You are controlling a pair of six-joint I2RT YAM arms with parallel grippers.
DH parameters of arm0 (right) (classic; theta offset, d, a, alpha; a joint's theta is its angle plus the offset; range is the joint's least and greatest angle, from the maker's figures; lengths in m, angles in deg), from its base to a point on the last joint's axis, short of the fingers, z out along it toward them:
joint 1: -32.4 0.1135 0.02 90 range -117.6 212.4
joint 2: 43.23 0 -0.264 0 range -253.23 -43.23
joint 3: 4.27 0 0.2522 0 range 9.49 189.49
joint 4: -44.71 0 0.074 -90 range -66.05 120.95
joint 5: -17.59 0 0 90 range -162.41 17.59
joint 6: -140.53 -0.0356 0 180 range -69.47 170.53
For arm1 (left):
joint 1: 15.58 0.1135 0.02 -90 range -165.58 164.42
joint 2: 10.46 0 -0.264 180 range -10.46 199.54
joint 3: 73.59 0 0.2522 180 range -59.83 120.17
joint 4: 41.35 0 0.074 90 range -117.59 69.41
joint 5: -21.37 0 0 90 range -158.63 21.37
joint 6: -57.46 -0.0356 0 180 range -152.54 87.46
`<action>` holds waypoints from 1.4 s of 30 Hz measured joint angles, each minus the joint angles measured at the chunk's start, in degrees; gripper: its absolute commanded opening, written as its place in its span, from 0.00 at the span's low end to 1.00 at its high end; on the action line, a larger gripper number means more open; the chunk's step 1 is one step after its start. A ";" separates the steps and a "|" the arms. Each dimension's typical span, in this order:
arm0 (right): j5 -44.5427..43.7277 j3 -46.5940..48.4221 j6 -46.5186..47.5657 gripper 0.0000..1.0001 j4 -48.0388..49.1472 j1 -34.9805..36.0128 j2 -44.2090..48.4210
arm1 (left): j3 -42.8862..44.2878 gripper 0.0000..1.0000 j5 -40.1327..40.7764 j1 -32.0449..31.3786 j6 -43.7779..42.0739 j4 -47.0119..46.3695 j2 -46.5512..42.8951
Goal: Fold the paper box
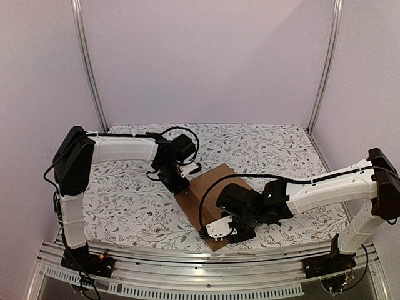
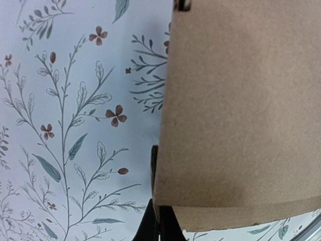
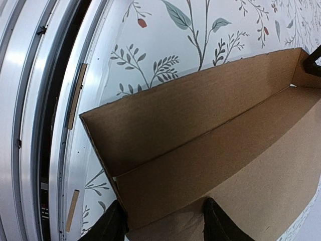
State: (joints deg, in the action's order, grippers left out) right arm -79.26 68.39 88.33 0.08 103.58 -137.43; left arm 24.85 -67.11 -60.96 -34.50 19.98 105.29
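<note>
The paper box (image 1: 209, 190) sits mid-frame on the desk (image 1: 125, 206), walls raised, bare cardboard inside. At its upper-left edge the left fingers (image 2: 155, 228) are closed. The right fingers (image 3: 215, 223) stand parted, astride its lower end wall.

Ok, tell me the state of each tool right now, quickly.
Left tool: shut, its tip at the edge of the paper box; a grip cannot be told.
Right tool: open, astride a wall of the paper box.
</note>
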 measured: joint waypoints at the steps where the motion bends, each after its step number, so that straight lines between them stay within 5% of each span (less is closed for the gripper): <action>1: 0.02 0.00 0.15 0.49 -0.07 0.00 0.00 | 0.26 0.02 -0.17 0.00 0.00 0.42 0.02; 11: 0.98 2.60 0.59 0.54 -3.76 0.00 -1.16 | 2.45 0.03 -1.11 0.00 -0.07 4.68 0.72; 21: 0.52 4.31 -1.07 0.46 -5.49 0.00 -2.32 | 2.58 0.04 -1.11 0.00 -0.09 5.22 1.31; 42: 0.57 1.84 0.44 0.65 -8.44 -4.17 1.05 | 8.81 0.10 -4.37 -0.02 -0.79 12.61 5.05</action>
State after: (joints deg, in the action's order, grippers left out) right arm -78.69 70.22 88.77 -8.36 99.40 -136.38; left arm 33.66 -71.48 -60.98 -35.29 32.59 110.33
